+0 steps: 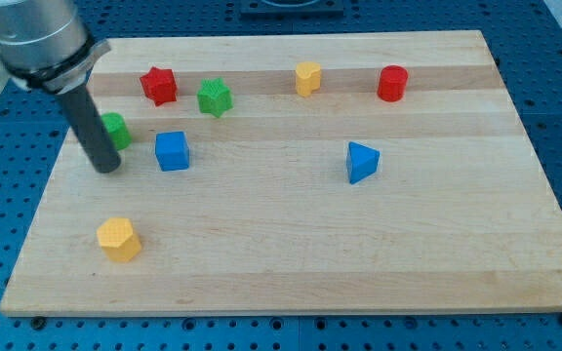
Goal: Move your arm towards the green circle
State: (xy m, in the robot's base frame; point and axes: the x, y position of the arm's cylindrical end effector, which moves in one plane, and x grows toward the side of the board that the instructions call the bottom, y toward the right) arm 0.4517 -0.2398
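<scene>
The green circle [117,130] sits near the board's left edge, partly hidden behind my rod. My tip [107,168] rests on the board just below and slightly left of the green circle, close to it or touching it. A blue cube [172,150] lies to the right of my tip. A green star [215,97] and a red star [159,85] lie above, toward the view's top.
A yellow hexagon block [118,238] lies at the lower left. A yellow block [307,77] and a red cylinder [392,83] sit near the top edge. A blue triangle [361,162] lies right of centre. The wooden board [291,273] ends close to the left of my tip.
</scene>
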